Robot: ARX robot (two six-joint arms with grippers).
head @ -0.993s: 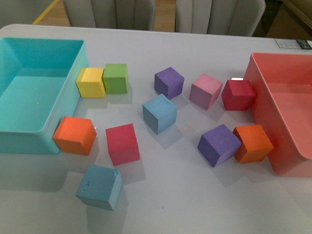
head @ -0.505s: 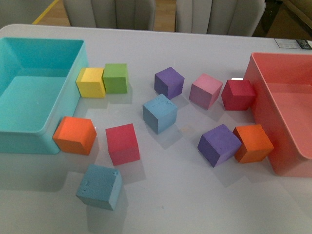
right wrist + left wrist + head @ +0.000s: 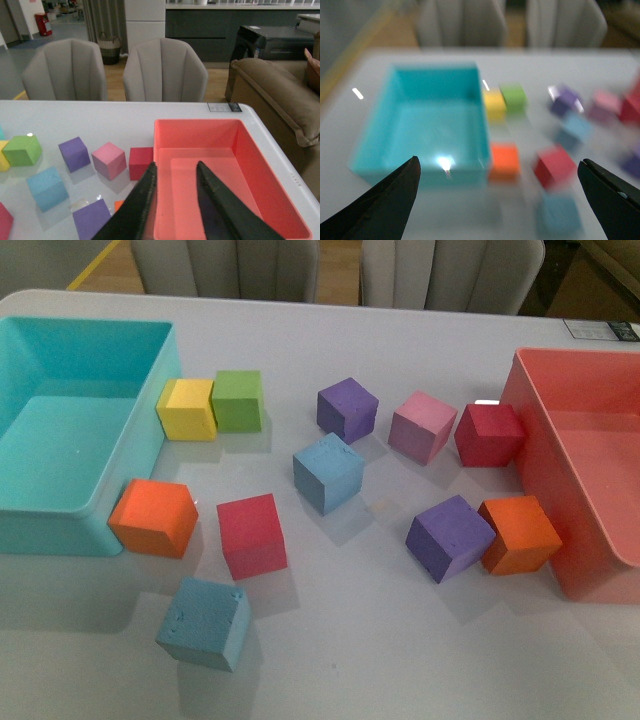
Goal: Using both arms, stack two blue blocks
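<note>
Two sky-blue blocks lie on the white table in the front view: one [image 3: 327, 472] near the middle, one [image 3: 204, 623] near the front left. Neither arm shows in the front view. My left gripper [image 3: 498, 162] is open and empty, held high over the table's left part; its view is blurred and shows both blue blocks [image 3: 577, 127] [image 3: 559, 215] ahead and apart from the fingers. My right gripper [image 3: 176, 165] is partly open and empty above the red bin [image 3: 280, 165]. One blue block [image 3: 47, 187] shows to its side, far from the fingers.
A turquoise bin [image 3: 60, 510] stands at the left and a red bin [image 3: 560, 540] at the right. Yellow [image 3: 187, 408], green [image 3: 237, 400], orange, red, pink and purple [image 3: 347, 408] cubes lie scattered between them. Chairs stand behind the table's far edge.
</note>
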